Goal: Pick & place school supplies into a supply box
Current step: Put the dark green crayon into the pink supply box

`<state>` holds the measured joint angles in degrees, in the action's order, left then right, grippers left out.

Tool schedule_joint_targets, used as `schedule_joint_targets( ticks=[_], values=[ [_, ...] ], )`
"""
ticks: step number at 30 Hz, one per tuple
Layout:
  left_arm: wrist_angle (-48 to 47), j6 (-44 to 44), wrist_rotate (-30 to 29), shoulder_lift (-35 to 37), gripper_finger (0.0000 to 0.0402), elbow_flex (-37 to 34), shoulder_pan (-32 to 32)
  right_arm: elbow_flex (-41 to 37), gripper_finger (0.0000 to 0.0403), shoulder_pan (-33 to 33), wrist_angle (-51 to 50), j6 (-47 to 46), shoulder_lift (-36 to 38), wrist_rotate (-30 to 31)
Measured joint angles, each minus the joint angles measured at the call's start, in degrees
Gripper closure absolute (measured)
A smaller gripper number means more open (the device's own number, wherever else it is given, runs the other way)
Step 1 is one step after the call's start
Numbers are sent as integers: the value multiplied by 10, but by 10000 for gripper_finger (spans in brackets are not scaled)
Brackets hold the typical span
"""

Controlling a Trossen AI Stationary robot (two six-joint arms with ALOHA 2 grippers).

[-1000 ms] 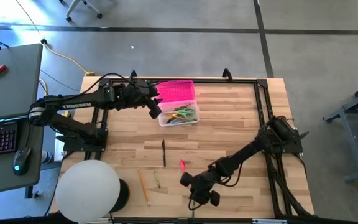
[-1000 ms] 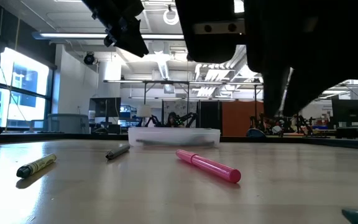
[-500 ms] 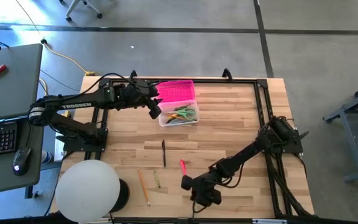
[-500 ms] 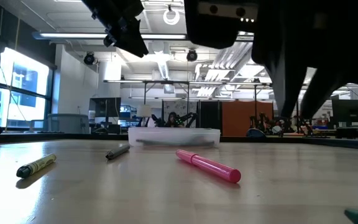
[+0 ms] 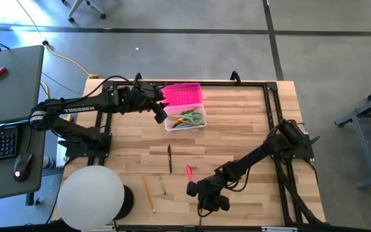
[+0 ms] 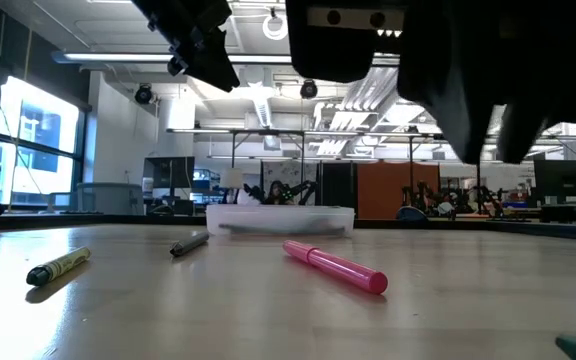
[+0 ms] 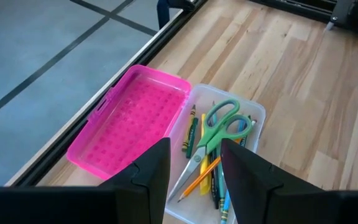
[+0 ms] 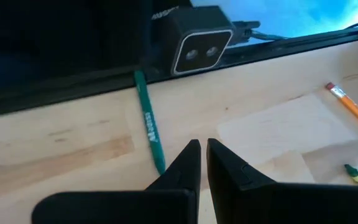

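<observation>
The supply box lies open at the far side of the table, its pink lid flat beside the clear base. In the base lie green-handled scissors and several pens. My left gripper hovers open above the box's left end. A pink pen, a black pen, a yellow-green marker and a pencil lie loose on the wood. My right gripper is shut and empty, above the near edge beside a green pen.
A black frame runs round the table's edges. A white dome stands at the near left corner. The low camera sits on the near edge right beyond the green pen. Bare wood lies between the box and the right arm.
My right gripper has shifted slightly over the table's near edge, and in the low view its dark fingers stand higher than a second ago. The pens and the box lie where they were.
</observation>
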<state>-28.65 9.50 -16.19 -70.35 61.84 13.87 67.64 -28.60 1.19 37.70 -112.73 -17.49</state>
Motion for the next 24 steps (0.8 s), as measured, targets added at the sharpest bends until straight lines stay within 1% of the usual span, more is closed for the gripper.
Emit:
schedule_joint_targets(
  ticks=[5,13,15,17,19,23,24],
  values=[
    [-1,10,4,0,227,0,0,0,376,-2,30,-44,-23,-26],
    [-2,13,6,0,227,0,0,0,325,-18,45,-58,-25,-14],
    [-2,13,6,0,227,0,0,0,314,-26,42,-46,-25,1],
    [-2,16,6,0,227,0,0,0,308,-33,42,-20,-25,4],
    [-2,22,7,0,227,0,0,0,307,-34,42,-7,-25,-12],
    [-2,28,11,0,227,0,0,0,310,-22,38,14,-29,-77],
    [-2,28,16,0,227,0,0,0,310,-20,44,20,-32,-80]
  ],
)
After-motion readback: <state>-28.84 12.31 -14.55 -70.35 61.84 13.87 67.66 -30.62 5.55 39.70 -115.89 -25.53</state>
